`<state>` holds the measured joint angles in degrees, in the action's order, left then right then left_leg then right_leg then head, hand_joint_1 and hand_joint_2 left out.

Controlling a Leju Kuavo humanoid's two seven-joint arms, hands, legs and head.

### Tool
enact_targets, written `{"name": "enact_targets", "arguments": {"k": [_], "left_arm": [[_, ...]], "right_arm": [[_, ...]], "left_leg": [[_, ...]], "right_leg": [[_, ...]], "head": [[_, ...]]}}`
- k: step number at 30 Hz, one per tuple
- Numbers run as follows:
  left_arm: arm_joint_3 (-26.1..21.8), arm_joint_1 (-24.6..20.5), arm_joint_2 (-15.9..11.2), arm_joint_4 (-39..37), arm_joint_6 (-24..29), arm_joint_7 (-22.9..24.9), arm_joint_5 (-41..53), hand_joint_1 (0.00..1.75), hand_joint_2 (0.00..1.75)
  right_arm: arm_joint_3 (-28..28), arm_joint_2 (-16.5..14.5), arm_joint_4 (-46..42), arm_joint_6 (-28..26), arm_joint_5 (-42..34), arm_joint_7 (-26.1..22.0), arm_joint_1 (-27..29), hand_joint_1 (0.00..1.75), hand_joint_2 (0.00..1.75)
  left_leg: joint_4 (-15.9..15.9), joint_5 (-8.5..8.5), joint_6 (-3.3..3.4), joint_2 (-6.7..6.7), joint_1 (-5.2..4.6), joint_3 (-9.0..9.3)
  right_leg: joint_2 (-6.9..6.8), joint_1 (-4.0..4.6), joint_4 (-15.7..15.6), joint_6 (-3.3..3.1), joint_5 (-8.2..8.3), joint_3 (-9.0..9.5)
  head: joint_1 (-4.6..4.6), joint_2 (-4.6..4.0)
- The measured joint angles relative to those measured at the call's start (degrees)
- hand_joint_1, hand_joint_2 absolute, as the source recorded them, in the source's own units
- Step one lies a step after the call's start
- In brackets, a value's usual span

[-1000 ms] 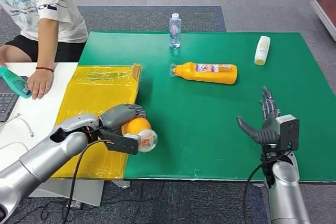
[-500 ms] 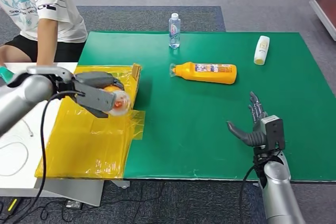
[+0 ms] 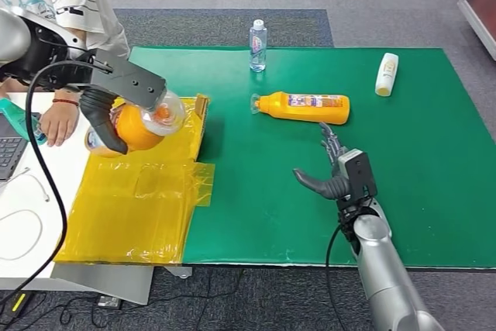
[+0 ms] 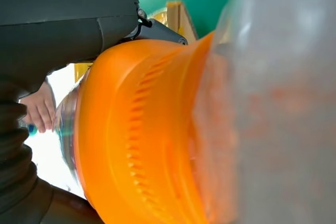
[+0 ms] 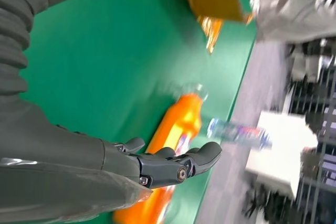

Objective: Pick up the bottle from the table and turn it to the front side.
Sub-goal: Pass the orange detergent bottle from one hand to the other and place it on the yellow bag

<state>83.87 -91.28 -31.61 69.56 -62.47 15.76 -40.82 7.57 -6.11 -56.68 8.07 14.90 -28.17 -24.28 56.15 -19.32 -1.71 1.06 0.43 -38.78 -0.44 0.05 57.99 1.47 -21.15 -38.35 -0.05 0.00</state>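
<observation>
My left hand (image 3: 108, 110) grips an orange bottle (image 3: 136, 125) with a clear cap and holds it raised above the far end of the yellow sheet (image 3: 140, 199). In the left wrist view the orange bottle (image 4: 143, 140) is very close, with my thick thumb (image 4: 59, 24) across it. A second orange bottle (image 3: 307, 108) lies on its side on the green mat (image 3: 409, 176), cap pointing left. My right hand (image 3: 335, 170) hovers open just short of that bottle, fingers spread. The right wrist view has this lying bottle (image 5: 176, 127) beyond my open hand (image 5: 158, 163).
A small clear water bottle (image 3: 258, 44) stands at the mat's far edge. A white bottle (image 3: 387, 74) lies at the far right. A person (image 3: 70, 5) sits at the far left, one hand (image 3: 58, 122) on the white table beside a teal object (image 3: 20, 122) and a laptop (image 3: 7, 153).
My left arm has carried the orange bottle up and away from the mat's near left to above the yellow sheet. My right hand has moved left and forward toward the lying bottle.
</observation>
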Motion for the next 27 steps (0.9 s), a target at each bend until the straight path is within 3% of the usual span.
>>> {"name": "enact_targets", "arguments": {"k": [7, 15, 27], "left_arm": [[2.4, 3.7, -1.3, -4.6, -2.0, -0.3, 3.9, 1.75, 1.75], [3.4, 10.8, -1.4, -11.3, -1.1, -10.6, 15.5, 1.75, 1.75], [3.5, 14.1, -2.5, -12.5, 3.7, -16.5, 19.3, 1.75, 1.75]], "right_arm": [[3.0, -1.2, 1.3, 0.0, -0.5, 0.3, -1.8, 0.00, 1.75], [5.3, -1.9, 2.2, -0.7, -1.2, 0.5, -2.9, 0.00, 1.75], [6.4, -2.0, 2.3, -1.4, -1.5, 0.7, -2.5, 0.00, 1.75]], "left_leg": [[0.0, 0.04, -0.03, 0.00, 0.00, -0.01], [0.0, 0.10, -0.04, -0.01, 0.01, -0.07], [0.0, 0.13, -0.05, -0.01, 0.01, -0.17]], "right_leg": [[0.00, 0.00, 0.0, -0.03, 0.02, -0.04], [-0.01, 0.01, 0.0, -0.03, 0.03, -0.10], [-0.01, 0.01, 0.0, -0.07, 0.07, -0.25]], "head": [[0.00, 0.00], [-0.01, 0.00], [-0.02, 0.00]]}}
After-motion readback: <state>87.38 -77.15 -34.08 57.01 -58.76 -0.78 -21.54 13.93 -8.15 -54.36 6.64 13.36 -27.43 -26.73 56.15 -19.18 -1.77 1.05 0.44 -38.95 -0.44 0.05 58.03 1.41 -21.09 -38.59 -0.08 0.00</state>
